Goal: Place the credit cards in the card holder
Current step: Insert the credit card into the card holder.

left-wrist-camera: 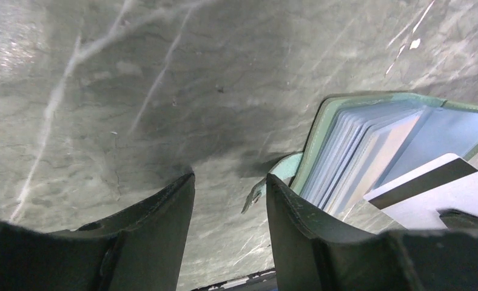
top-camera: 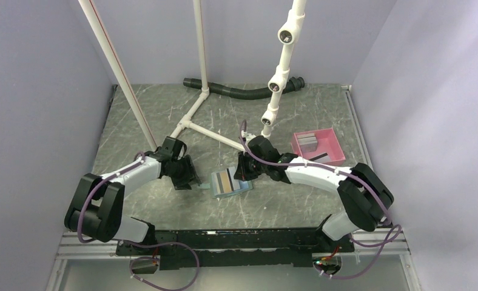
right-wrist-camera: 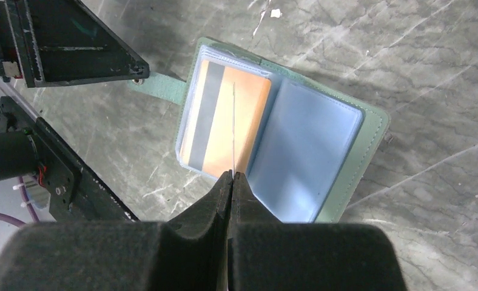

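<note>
card holder [top-camera: 230, 183] hemmed in: left gripper [left-wrist-camera: 230, 176] beside its left edge, right gripper [right-wrist-camera: 232, 174] pinching a card [left-wrist-camera: 443, 188] over it, white pipe frame [top-camera: 209, 132] behind; bare table [top-camera: 236, 212] on the near side

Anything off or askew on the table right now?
Nothing damaged or spilled. The card holder lies open and skewed on the table, its strap tab sticking out toward the left gripper. The right gripper pinches a card over it.

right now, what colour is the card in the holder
Orange card, grey stripe; clearest in right wrist view.
</note>
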Robot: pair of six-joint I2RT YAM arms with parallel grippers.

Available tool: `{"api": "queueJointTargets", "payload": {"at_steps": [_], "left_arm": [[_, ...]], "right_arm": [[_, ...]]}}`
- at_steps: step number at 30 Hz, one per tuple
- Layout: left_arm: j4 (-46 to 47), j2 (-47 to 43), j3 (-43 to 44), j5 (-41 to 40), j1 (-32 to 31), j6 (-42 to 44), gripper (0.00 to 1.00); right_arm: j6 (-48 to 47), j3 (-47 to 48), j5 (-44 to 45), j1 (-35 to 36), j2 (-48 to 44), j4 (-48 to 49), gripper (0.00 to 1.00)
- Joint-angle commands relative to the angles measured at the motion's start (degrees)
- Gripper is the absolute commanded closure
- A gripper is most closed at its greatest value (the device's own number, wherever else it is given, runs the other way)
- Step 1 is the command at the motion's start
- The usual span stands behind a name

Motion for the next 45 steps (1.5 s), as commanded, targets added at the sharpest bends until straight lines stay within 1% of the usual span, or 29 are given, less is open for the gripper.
{"api": "queueJointTargets", "payload": {"at_steps": [1,4,7,10,12,14,16,18,21,26,29,32,34,36,39,45], "left_arm": [[-2.2,1.1,-2.0,-3.6,1.5,1.9,0.45],[-2.1,-0.4,-2.1,-2.2,1.5,1.9,0.44],[-1.7,-5.1,-2.3,-0.9,1.5,2.2,0.39],[-1.2,-11.8,-2.0,1.7,1.5,2.8,0.33],[0.6,-15.1,-1.6,5.4,1.5,3.0,0.3],[4.3,-16.0,-1.0,11.7,1.4,3.0,0.3],[9.1,-14.6,0.0,18.7,0.7,2.1,0.35],[13.2,-12.1,1.4,22.7,-1.3,0.6,0.45],[15.9,-7.8,3.0,22.5,-4.3,-0.6,0.59],[23.9,-1.0,1.9,25.9,-5.0,-2.8,0.74],[26.7,2.7,1.8,28.0,-5.5,-3.4,0.77],[27.6,4.9,1.6,27.5,-6.0,-2.8,0.79],[26.1,5.8,1.5,26.6,-6.1,-1.9,0.81],[21.8,5.8,1.3,23.3,-6.1,-0.7,0.87],[16.7,6.2,0.9,20.1,-6.0,1.1,0.88],[14.0,8.3,0.4,17.9,-6.0,3.3,0.88]], "right_arm": [[0.5,2.6,0.6,0.1,1.2,-0.7,1.0],[1.3,2.2,0.2,-0.2,2.2,0.6,1.0],[2.1,2.4,1.9,-0.5,2.7,0.2,1.0],[1.5,2.8,3.6,-0.7,2.2,-0.9,1.0],[1.1,2.9,2.4,-1.0,1.8,-1.1,1.0],[1.2,3.0,1.0,-1.1,1.7,-0.7,1.0],[1.4,3.2,0.4,-1.1,1.6,-0.7,1.0],[1.6,3.3,0.8,-1.1,1.2,-1.0,1.0],[2.1,2.9,1.3,-1.5,0.5,-1.3,1.0],[2.6,2.2,-0.3,-2.3,0.5,-0.5,1.0],[2.7,2.0,-0.7,-2.5,0.3,-0.2,1.0],[2.7,1.9,-0.6,-2.8,-0.3,-0.6,1.0],[2.7,1.8,-0.5,-3.0,-1.0,-0.7,1.0],[2.7,1.9,-0.6,-3.1,-1.6,-1.2,1.0],[3.6,1.4,-2.9,-4.0,-1.7,-0.3,1.0],[3.9,0.7,-4.5,-4.8,-0.6,0.9,1.0]]}}
